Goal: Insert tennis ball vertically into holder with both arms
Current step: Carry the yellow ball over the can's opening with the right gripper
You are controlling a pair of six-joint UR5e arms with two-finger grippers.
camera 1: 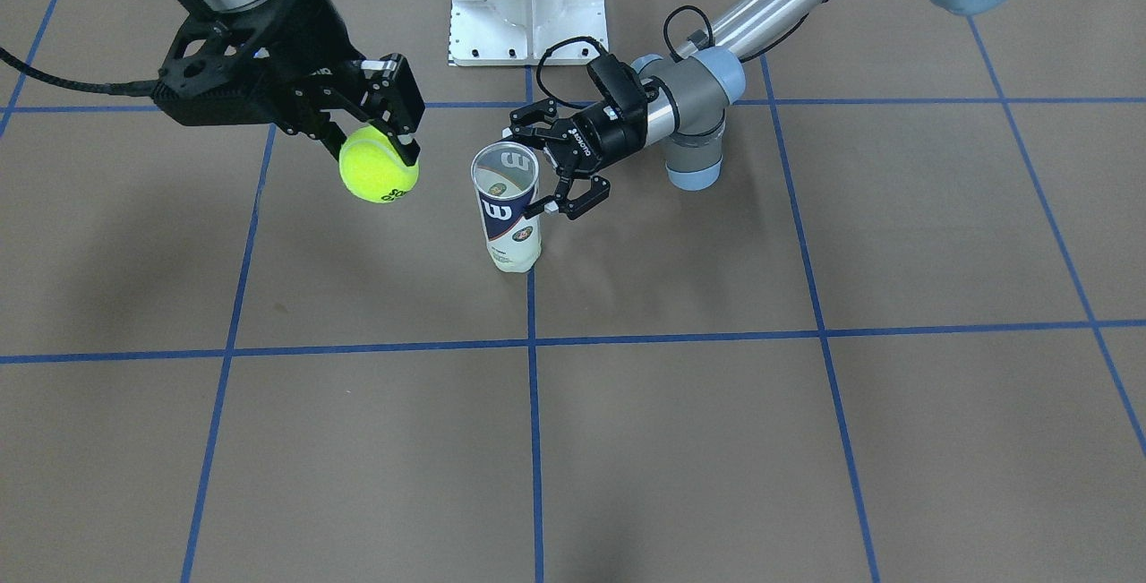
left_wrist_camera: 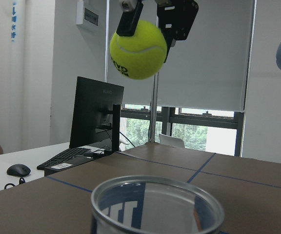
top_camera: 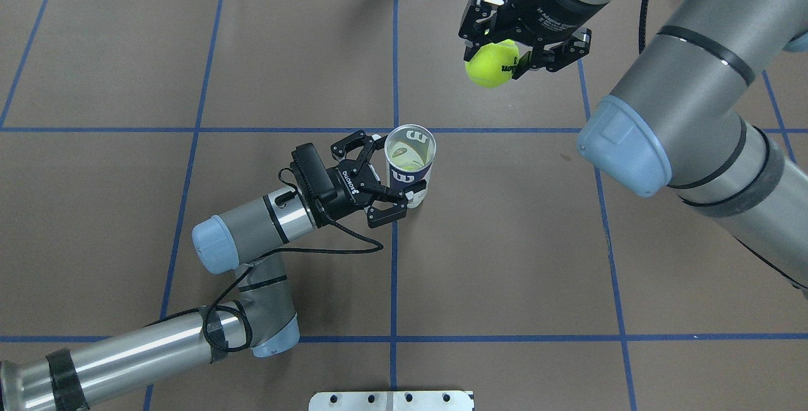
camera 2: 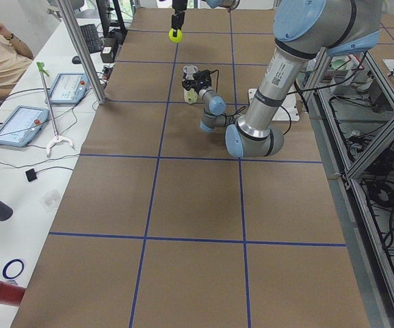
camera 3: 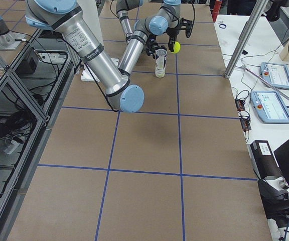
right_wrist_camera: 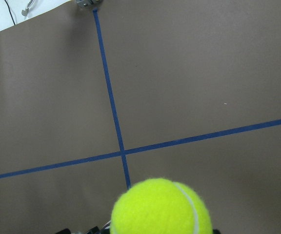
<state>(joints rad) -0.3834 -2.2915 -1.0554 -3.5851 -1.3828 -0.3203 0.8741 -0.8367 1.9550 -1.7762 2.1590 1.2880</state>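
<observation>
- the tennis ball hangs above the table, clenched in the right gripper. it is off to one side of the holder, not over its mouth.
- we judge the ball about as wide as the tube, so an off-centre descent could catch the edge and jam or squeeze the ball out.
- the holder stands upright, open end up, with the left gripper open at its side; a hard push could tip it.
</observation>
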